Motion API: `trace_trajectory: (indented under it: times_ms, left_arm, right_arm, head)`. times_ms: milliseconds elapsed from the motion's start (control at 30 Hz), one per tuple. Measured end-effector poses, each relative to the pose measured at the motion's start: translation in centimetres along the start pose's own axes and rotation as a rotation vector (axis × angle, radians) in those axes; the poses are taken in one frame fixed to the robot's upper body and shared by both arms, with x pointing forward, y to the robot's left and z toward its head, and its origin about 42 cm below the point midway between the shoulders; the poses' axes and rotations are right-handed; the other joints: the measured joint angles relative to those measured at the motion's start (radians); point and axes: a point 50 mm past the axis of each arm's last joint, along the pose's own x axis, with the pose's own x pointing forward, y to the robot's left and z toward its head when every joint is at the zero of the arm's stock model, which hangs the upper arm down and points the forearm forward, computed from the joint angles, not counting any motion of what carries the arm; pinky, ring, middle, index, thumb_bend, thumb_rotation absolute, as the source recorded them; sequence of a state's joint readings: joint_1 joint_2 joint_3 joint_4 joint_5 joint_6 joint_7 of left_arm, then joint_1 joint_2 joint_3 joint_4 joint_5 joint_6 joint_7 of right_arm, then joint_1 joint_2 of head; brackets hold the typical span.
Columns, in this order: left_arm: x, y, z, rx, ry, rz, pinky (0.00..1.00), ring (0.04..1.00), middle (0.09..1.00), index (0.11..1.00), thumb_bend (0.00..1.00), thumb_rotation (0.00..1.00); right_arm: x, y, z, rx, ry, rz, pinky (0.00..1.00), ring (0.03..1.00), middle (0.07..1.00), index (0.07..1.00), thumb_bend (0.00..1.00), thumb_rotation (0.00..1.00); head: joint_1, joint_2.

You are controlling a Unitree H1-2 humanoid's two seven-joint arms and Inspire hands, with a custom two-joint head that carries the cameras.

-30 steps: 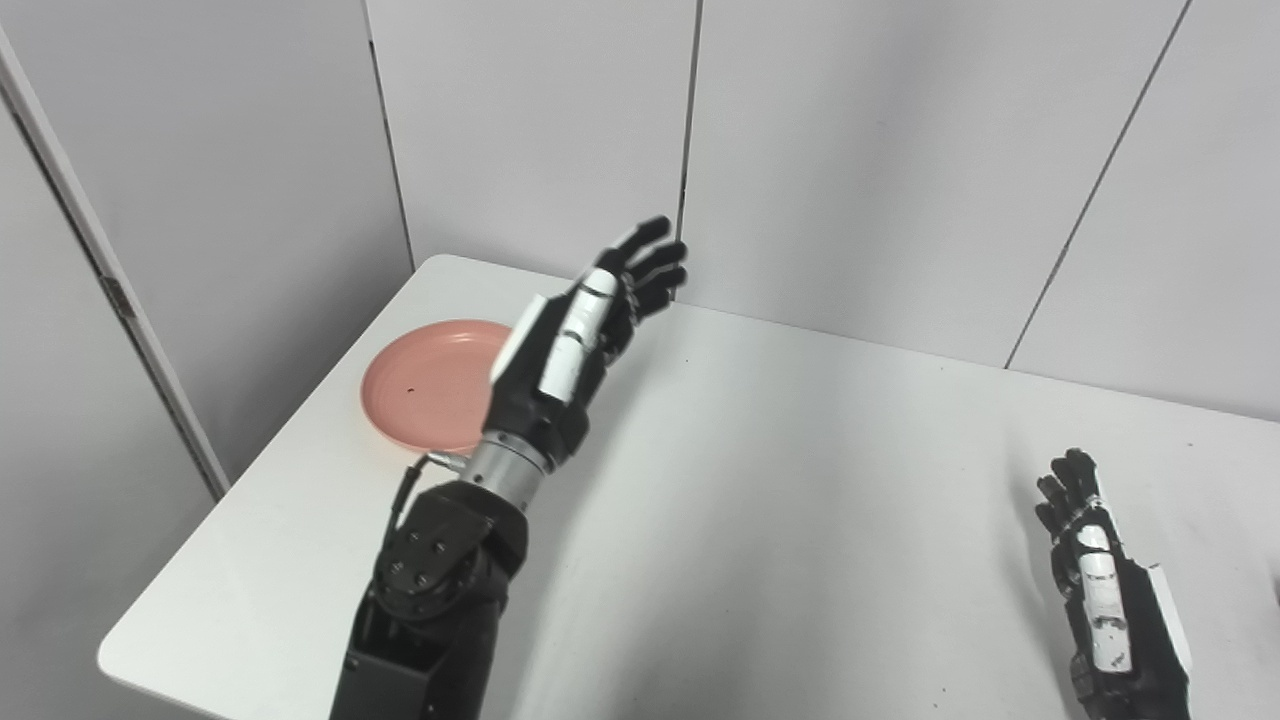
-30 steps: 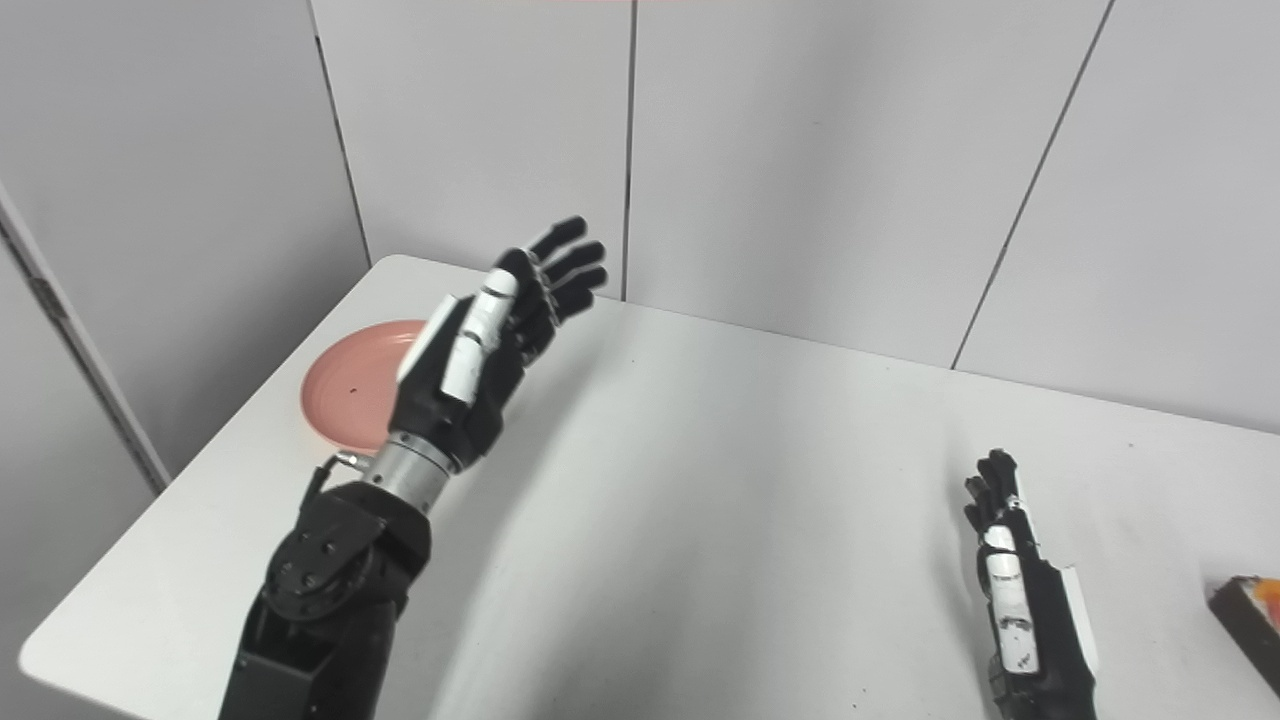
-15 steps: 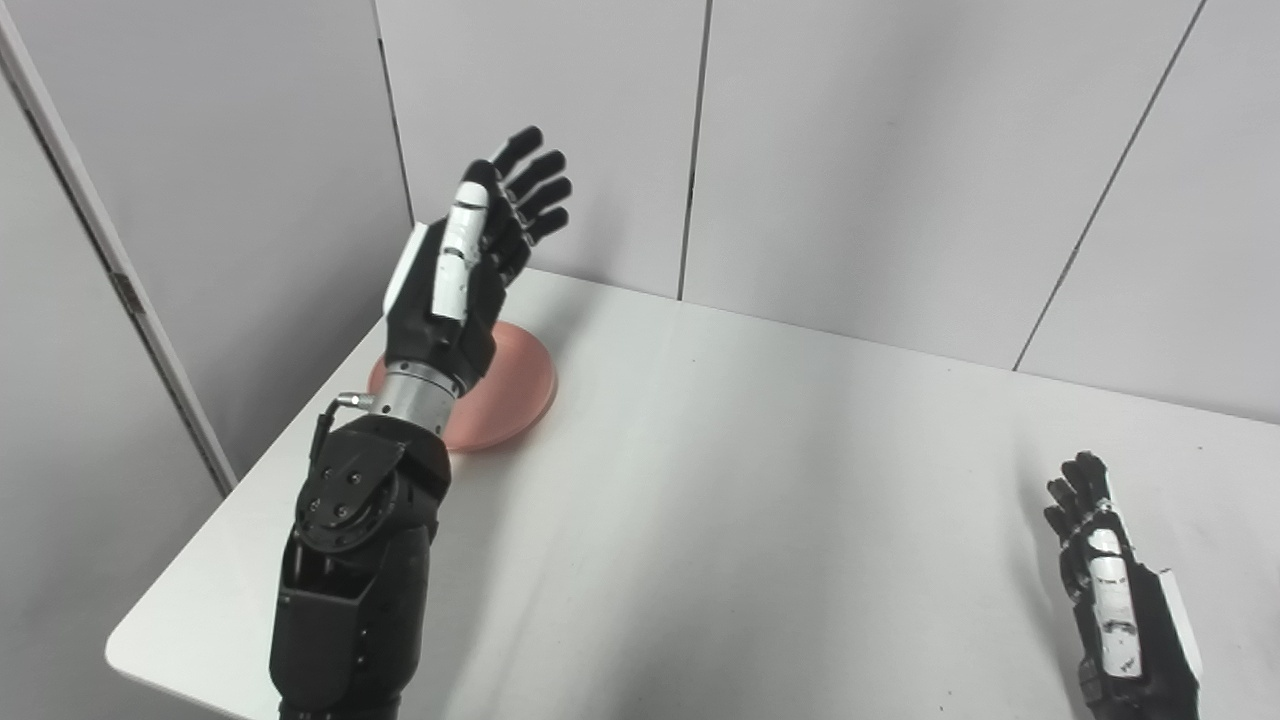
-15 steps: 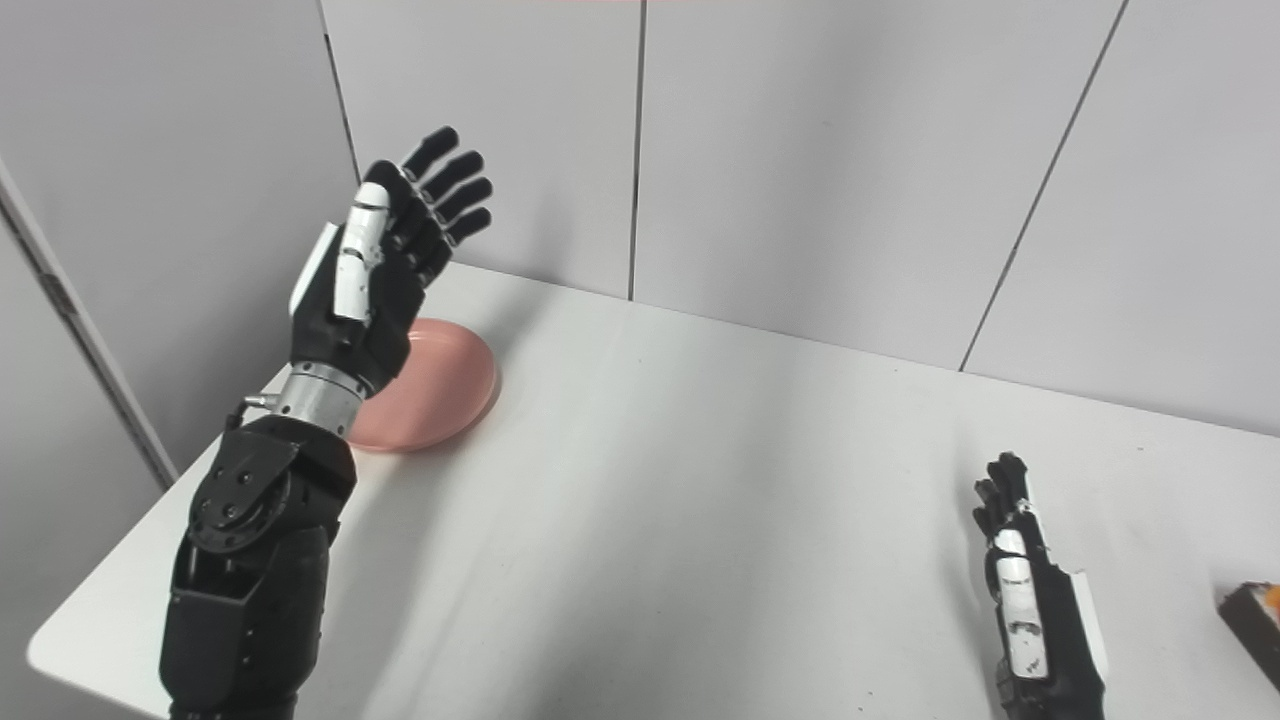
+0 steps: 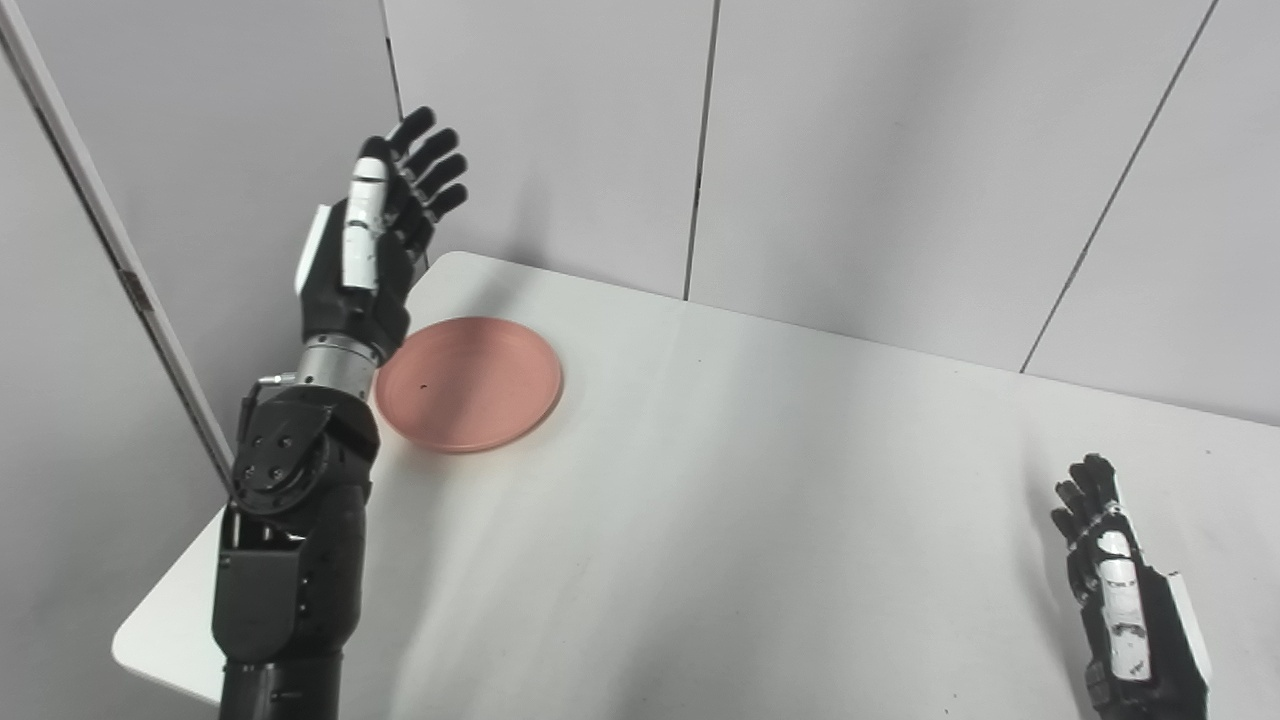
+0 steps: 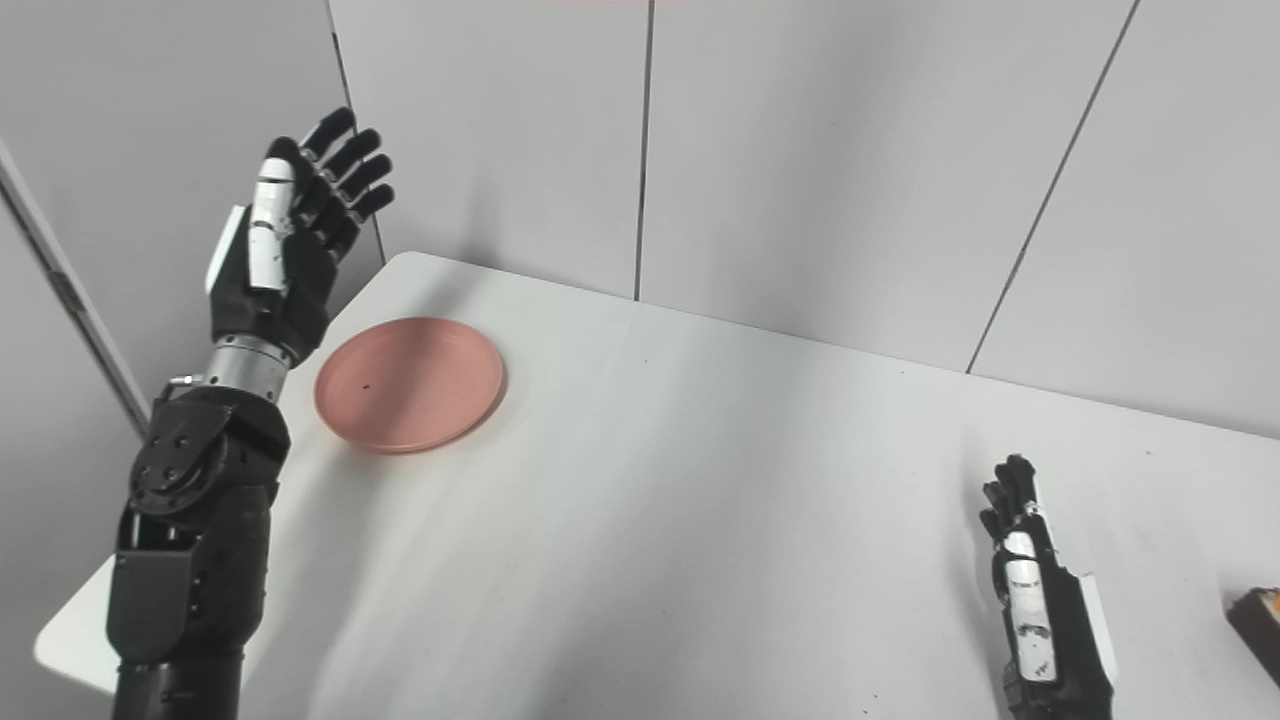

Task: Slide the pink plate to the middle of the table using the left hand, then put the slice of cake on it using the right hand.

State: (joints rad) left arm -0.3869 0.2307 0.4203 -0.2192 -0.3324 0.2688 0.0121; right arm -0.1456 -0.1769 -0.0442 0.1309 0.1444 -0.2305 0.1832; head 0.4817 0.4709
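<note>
If the black robot left hand (image 5: 365, 245) drops too fast, the round pink plate (image 5: 470, 383) could skid off the white tabletop (image 5: 760, 500) | plate near far-left corner, low beside raised empty spread-fingered left hand | right hand (image 6: 1040, 610) rests empty, fingers loose | dark cake slice (image 6: 1258, 618) at right edge

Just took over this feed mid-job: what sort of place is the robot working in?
Most likely a lab or test booth rather than a home. A plain white table stands boxed in by bare grey partition panels, and it holds only a pink plate and a dark slice of cake at the right edge.
</note>
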Motion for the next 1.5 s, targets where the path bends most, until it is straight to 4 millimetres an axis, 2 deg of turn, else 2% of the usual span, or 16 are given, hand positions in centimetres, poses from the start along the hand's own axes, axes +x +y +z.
trace_trajectory:
  times_ms: [333,633,1033,1200,1500]
  left_arm:
    - [0.4,2.7,-0.7,-0.014,-0.002,0.063,0.90,0.902,0.898,0.881,0.44,1.00]
    - [0.4,4.5,-2.9,-0.021,0.061,0.137,0.88,0.878,0.881,0.869,0.41,1.00]
    - [-0.3,7.4,-6.7,-0.011,0.135,0.220,0.89,0.893,0.896,0.884,0.41,1.00]
    - [-0.5,7.9,-7.2,-0.032,0.149,0.235,0.91,0.901,0.903,0.892,0.41,1.00]
    - [-1.0,9.6,-9.2,-0.033,0.197,0.277,0.93,0.910,0.910,0.900,0.41,1.00]
  right_arm:
    - [0.1,-0.3,-0.1,0.001,0.004,-0.001,1.00,0.994,1.000,1.000,0.31,1.00]
    - [0.1,-0.4,-0.1,0.007,0.002,-0.003,1.00,0.995,1.000,1.000,0.32,1.00]
    - [0.1,-0.5,-0.1,0.010,0.002,-0.003,1.00,0.996,1.000,1.000,0.32,1.00]
    - [0.1,-0.6,-0.1,0.009,0.002,-0.003,1.00,0.994,1.000,1.000,0.31,1.00]
    - [0.1,-0.8,-0.1,0.004,0.004,-0.001,1.00,0.998,1.000,1.000,0.33,1.00]
  head:
    - [0.011,0.002]
    - [0.008,0.008]
    - [0.008,0.014]
    - [0.008,0.017]
    - [0.008,0.018]
